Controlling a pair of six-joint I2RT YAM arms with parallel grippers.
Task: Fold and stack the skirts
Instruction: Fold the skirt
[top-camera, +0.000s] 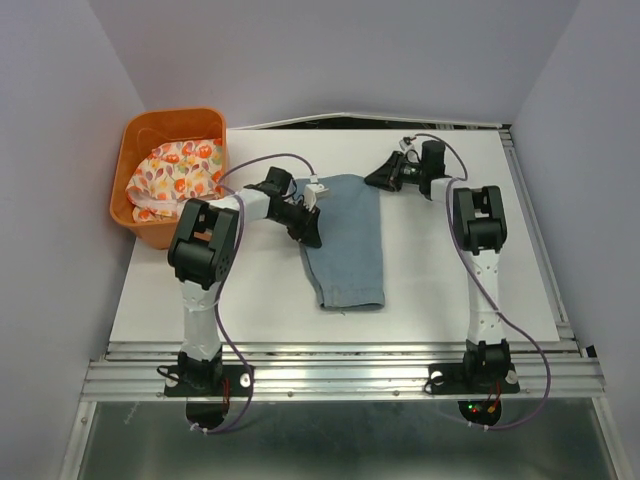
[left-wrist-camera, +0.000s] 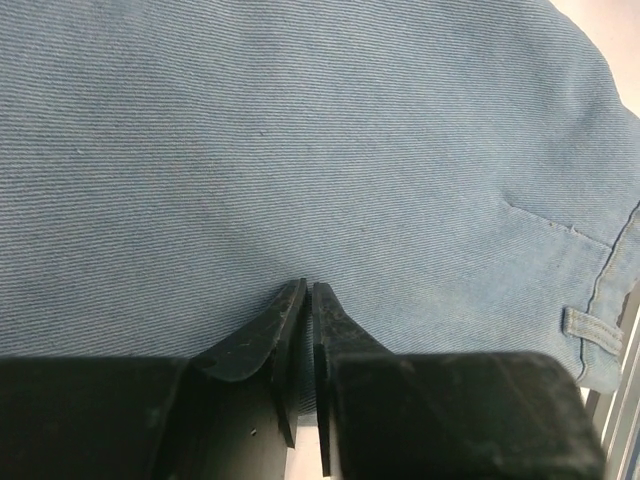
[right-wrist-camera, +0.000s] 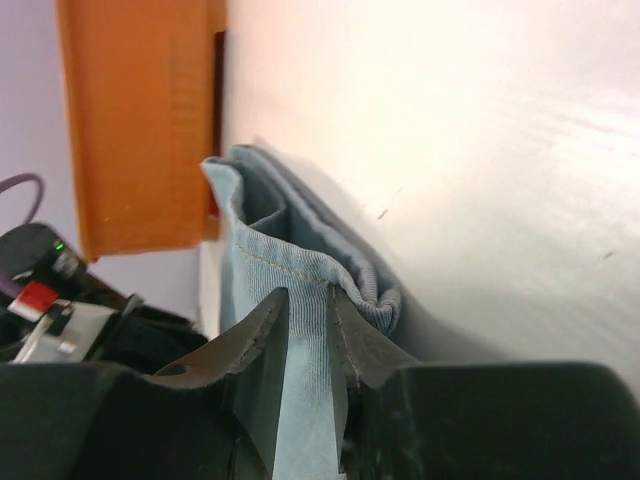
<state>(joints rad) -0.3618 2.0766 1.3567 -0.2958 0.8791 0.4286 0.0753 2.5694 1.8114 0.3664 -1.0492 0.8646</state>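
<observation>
Top external: denim skirt (top-camera: 345, 240) lies folded on the table (top-camera: 450, 270). Floral skirt (top-camera: 178, 172) sits in the orange basket (top-camera: 135, 215), well apart from both sets of fingers. Left wrist: left gripper (left-wrist-camera: 308, 292) fingers nearly together, holding nothing just above the denim, cloth spreading ahead of the tips. Right wrist: right gripper (right-wrist-camera: 308, 300) fingers part open at a raised folded edge
</observation>
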